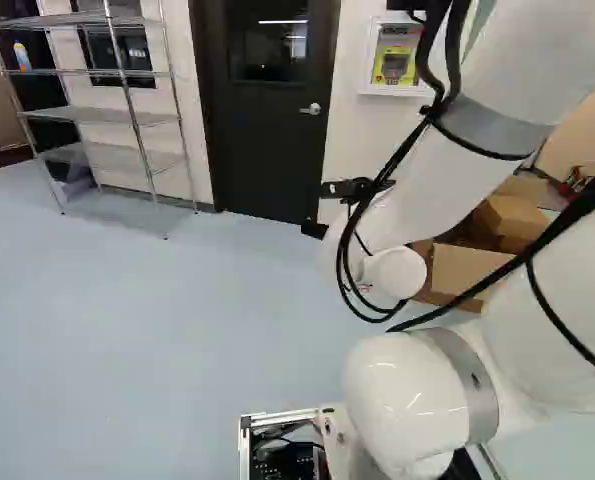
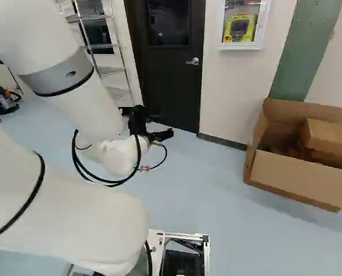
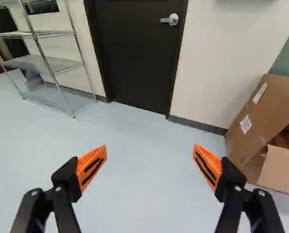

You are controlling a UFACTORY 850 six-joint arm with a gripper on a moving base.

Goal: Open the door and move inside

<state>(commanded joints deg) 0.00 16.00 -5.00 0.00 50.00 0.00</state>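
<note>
Door lever (image 3: 169, 20) lying level, pointing toward wire shelving (image 3: 47, 63), 2 orange-padded fingers (image 3: 92, 167) spread wide

My claw (image 2: 148, 122) is black with orange pads (image 3: 88, 164), my arm (image 2: 93, 109) white, the door (image 3: 139, 58) near-black with a silver handle (image 3: 172, 20), the floor (image 3: 144, 131) pale blue, the box (image 2: 303, 179) brown, the wall (image 2: 231, 86) cream.

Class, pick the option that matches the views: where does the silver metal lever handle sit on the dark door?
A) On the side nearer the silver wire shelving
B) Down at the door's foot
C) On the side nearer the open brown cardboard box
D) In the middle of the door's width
C: the silver lever handle is by the edge of the dark door nearer the open cardboard box.
</note>
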